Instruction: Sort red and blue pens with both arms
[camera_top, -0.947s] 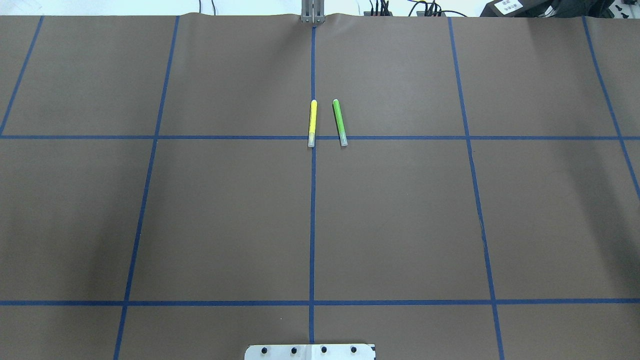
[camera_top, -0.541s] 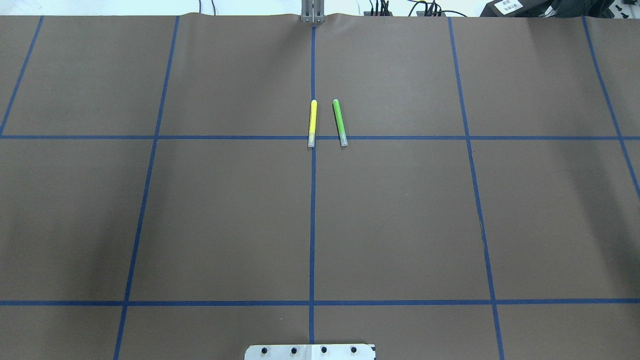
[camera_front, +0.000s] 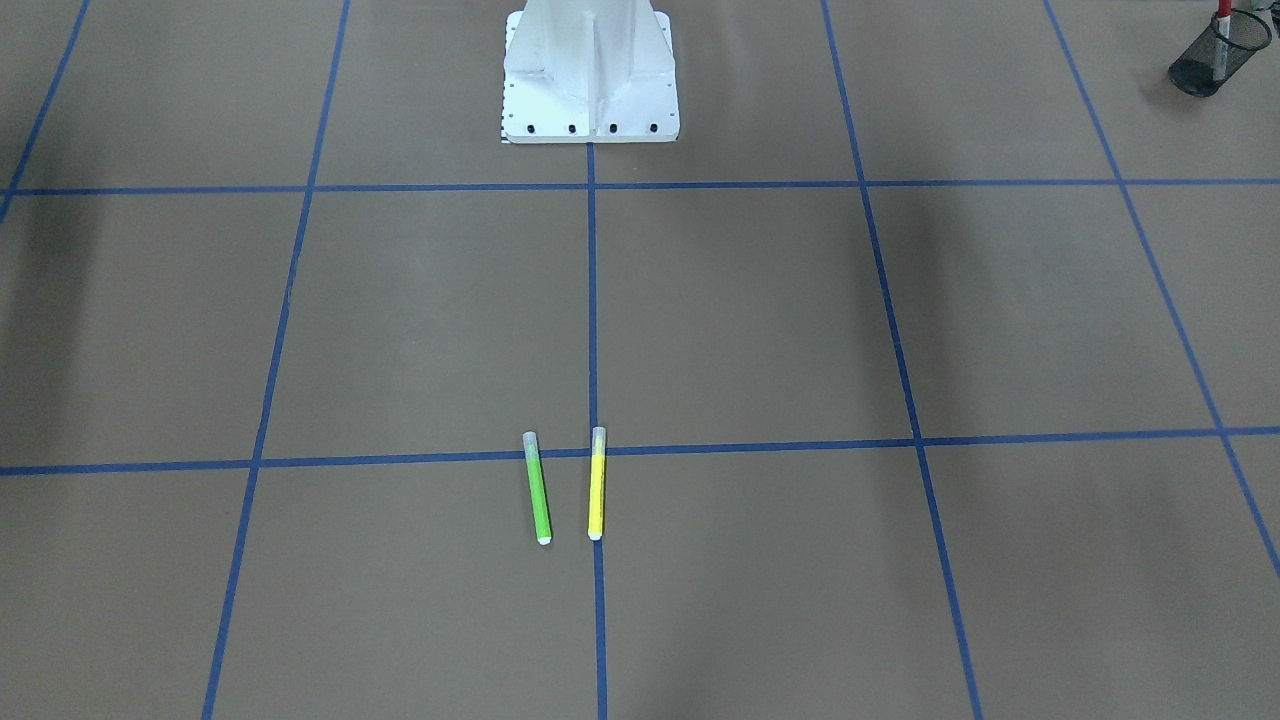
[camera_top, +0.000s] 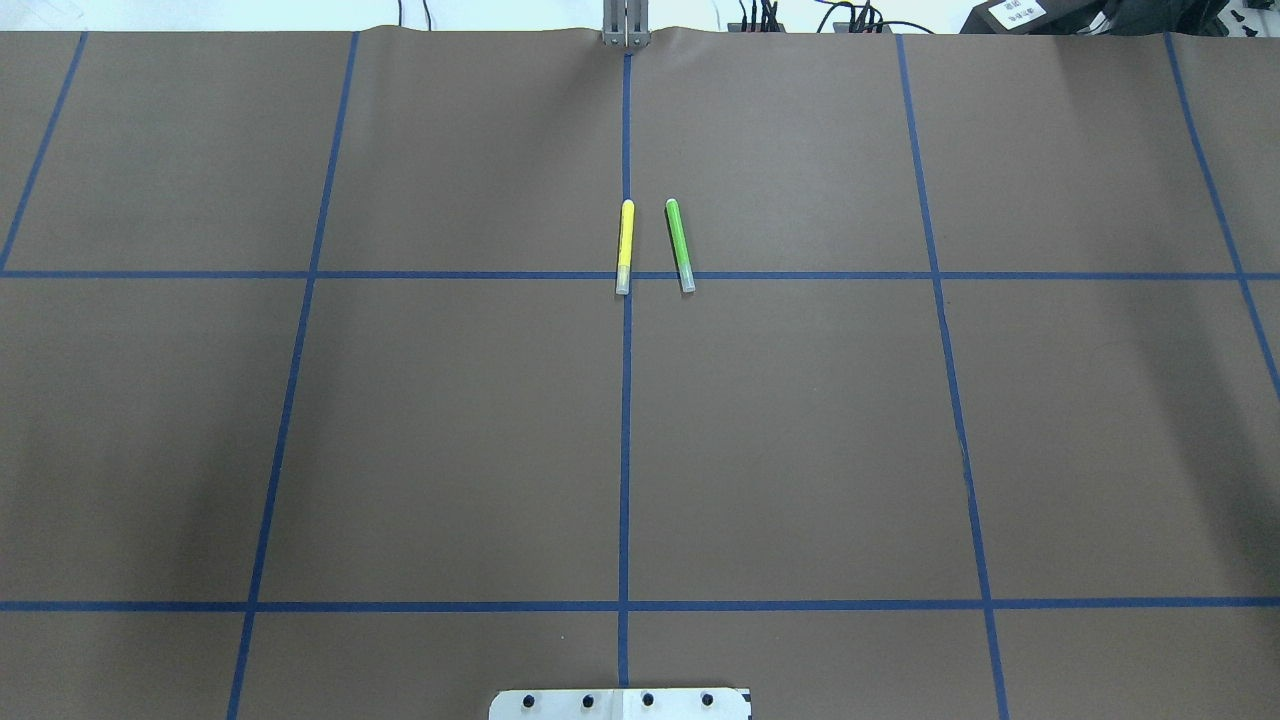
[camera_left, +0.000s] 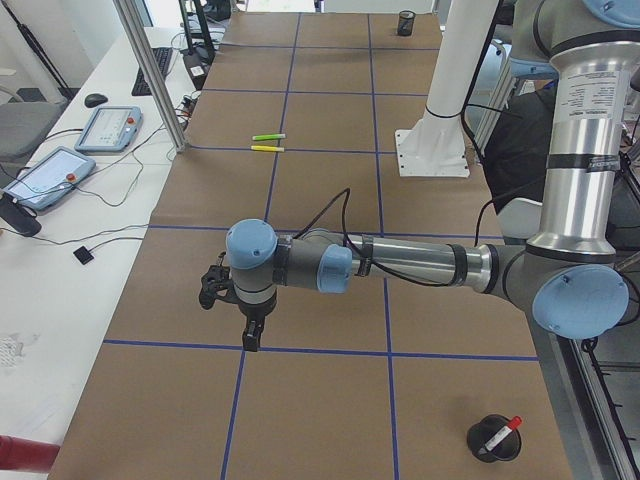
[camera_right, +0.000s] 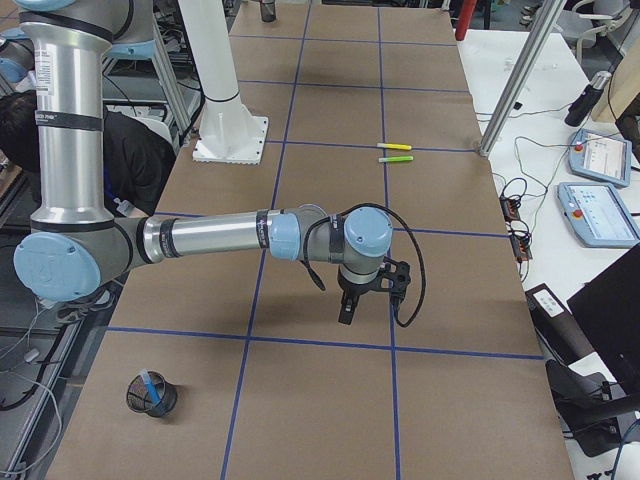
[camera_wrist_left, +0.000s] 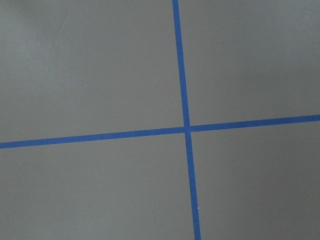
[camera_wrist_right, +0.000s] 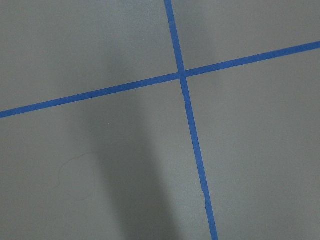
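Observation:
A white pen with a red cap stands in a black mesh cup at the table's left end; the same red pen shows at the top right of the front-facing view. The blue pen stands in another mesh cup at the right end. My left gripper hangs high over a tape crossing, far from the cup. My right gripper hangs likewise over the brown mat. Both show only in the side views, so I cannot tell if they are open or shut. The wrist views show only mat and blue tape.
A yellow marker and a green marker lie side by side at the table's far middle. The white pedestal stands at the robot's base. Tablets and cables lie off the mat along the far side.

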